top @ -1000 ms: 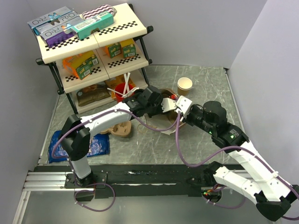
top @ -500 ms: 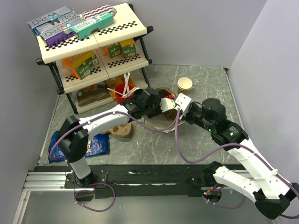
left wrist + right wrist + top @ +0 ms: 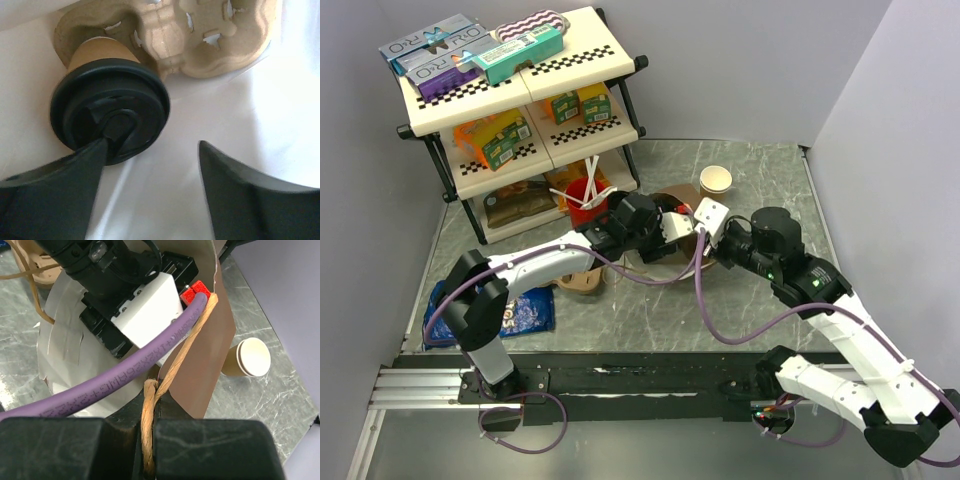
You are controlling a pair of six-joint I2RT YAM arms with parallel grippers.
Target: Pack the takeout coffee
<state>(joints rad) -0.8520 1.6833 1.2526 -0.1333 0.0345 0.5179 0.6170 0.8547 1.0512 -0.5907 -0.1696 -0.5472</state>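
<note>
Black-lidded takeout coffee [image 3: 110,112] stands in the pulp carrier [image 3: 215,45] inside the bag [image 3: 210,355], lid facing your left gripper [image 3: 150,150], whose open jaws sit offset, one finger over the lid. Your right gripper [image 3: 150,440] clamps the twine handle [image 3: 149,400].

Three cameras are all watching the same paper bag [image 3: 200,365].
The top camera is sitting high behind the left arm [image 3: 540,262] and right arm [image 3: 840,310], looking down over the whole table [image 3: 620,312] toward the shelf rack [image 3: 520,110]. The left wrist camera is peeking very close inside the bag at the takeout coffee [image 3: 110,107] and cardboard carrier [image 3: 210,40]. The right wrist camera is looking close at the bag's twine handle [image 3: 150,430], a purple cable [image 3: 125,375] and a lidless cup [image 3: 250,357]. The top view is showing that cup and cable too.
</note>
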